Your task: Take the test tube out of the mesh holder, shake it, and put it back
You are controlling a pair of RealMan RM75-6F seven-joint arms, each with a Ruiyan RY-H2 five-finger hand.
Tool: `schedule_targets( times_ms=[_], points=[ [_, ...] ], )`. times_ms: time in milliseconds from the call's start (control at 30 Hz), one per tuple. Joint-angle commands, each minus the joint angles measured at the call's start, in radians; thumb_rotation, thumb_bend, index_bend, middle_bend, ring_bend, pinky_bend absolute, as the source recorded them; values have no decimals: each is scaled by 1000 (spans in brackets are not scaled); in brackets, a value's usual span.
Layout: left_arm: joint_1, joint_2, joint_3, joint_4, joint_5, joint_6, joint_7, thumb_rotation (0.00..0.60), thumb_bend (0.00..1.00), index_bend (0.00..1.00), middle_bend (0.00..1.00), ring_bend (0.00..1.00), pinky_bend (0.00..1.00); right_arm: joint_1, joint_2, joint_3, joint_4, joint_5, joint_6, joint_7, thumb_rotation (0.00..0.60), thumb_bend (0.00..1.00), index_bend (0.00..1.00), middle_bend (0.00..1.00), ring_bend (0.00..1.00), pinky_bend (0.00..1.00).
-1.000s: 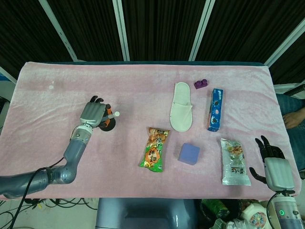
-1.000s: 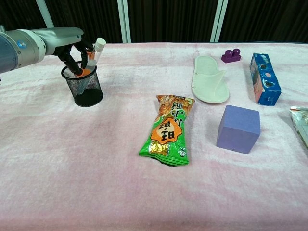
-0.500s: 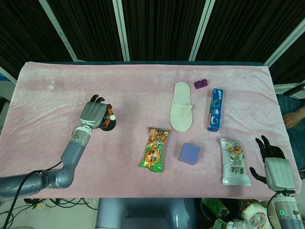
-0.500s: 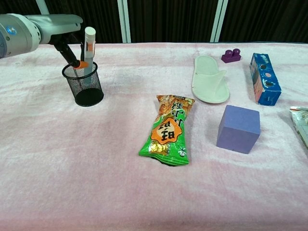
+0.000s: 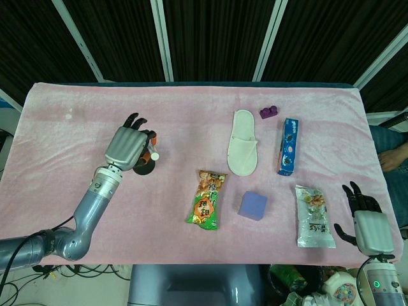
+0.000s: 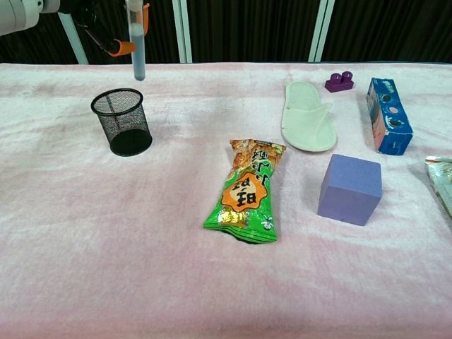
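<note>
The black mesh holder (image 6: 121, 121) stands upright on the pink cloth at the left, with nothing in it. My left hand (image 5: 127, 148) holds the test tube (image 6: 137, 46) upright above the holder, the tube's lower end clear of the rim. In the head view the hand covers most of the mesh holder (image 5: 144, 169), and the tube's white cap (image 5: 155, 155) shows beside the fingers. My right hand (image 5: 366, 220) is held above the table near its right edge, toward the near side, fingers spread and holding nothing.
A green snack bag (image 6: 247, 191) and a purple cube (image 6: 350, 188) lie mid-table. Behind them are a white slipper (image 6: 306, 127), a small purple brick (image 6: 340, 81) and a blue box (image 6: 388, 116). A silver packet (image 5: 313, 217) lies near my right hand.
My left hand has risen with the test tube, lifting it from inside the mesh holder to well above the rim. The right hand has not moved.
</note>
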State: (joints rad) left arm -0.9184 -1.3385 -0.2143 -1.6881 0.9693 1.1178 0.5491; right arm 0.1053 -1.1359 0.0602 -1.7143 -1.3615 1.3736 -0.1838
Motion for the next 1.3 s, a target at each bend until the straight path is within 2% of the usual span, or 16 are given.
schedule_targets(
  times_ms=[33, 100, 233, 367, 433, 533, 633, 767, 867, 967, 1033, 1100, 1200, 1300],
  points=[
    [10, -24, 47, 44, 223, 89, 12, 600, 415, 559, 546, 165, 115, 1, 0, 0, -1, -1, -1, 0, 600, 178, 26, 26, 189, 157],
    [5, -46, 61, 88, 321, 130, 40, 600, 415, 562, 547, 165, 119, 3, -1, -1, -1, -4, -4, -1, 600, 178, 26, 26, 189, 157],
    [3, -77, 47, 121, 382, 172, 59, 600, 415, 575, 550, 172, 134, 5, -2, -3, 1, -5, -9, -2, 600, 178, 26, 26, 189, 158],
    [12, -90, 1, 63, 341, 168, -20, 600, 413, 580, 555, 182, 156, 7, 0, -1, 2, -3, -12, 4, 600, 178, 26, 26, 189, 158],
    [25, -95, -28, 3, 287, 159, -97, 600, 411, 580, 555, 182, 157, 7, 1, -1, 2, -4, -12, 6, 600, 178, 26, 26, 189, 158],
    [58, -65, -113, -190, 109, 95, -306, 600, 410, 580, 556, 182, 159, 7, 2, -2, 3, -3, -13, 7, 600, 178, 26, 26, 189, 158],
    [82, 33, -204, -353, -74, -21, -493, 600, 410, 580, 555, 182, 159, 6, 2, -3, 3, -6, -10, 6, 600, 178, 26, 26, 189, 158],
    [117, 180, -320, -460, -237, -208, -743, 600, 410, 580, 555, 182, 160, 4, 2, -3, 3, -6, -6, 5, 600, 179, 26, 26, 189, 158],
    [174, 296, -432, -483, -276, -387, -974, 600, 410, 580, 555, 182, 160, 3, 2, -3, 4, -6, -3, 3, 600, 178, 26, 26, 189, 158],
    [235, 358, -494, -468, -214, -455, -1077, 600, 410, 582, 557, 182, 160, 3, 1, -3, 3, -5, -3, 0, 600, 178, 26, 26, 189, 158],
    [269, 370, -494, -458, -136, -424, -1068, 600, 410, 587, 560, 182, 162, 3, 0, -2, 3, -5, -3, -2, 600, 178, 26, 26, 189, 158],
    [299, 351, -468, -441, -42, -339, -1022, 600, 410, 590, 563, 182, 165, 3, 0, -3, 3, -6, -3, -4, 600, 178, 26, 26, 189, 157],
    [334, 289, -390, -396, 107, -206, -940, 600, 410, 592, 563, 182, 168, 3, -1, -3, 1, -6, -2, -8, 600, 178, 26, 26, 189, 157],
    [355, 237, -319, -322, 227, -129, -896, 600, 410, 592, 563, 182, 170, 2, -1, -5, -2, -9, 1, -12, 600, 178, 26, 26, 189, 157]
  ],
)
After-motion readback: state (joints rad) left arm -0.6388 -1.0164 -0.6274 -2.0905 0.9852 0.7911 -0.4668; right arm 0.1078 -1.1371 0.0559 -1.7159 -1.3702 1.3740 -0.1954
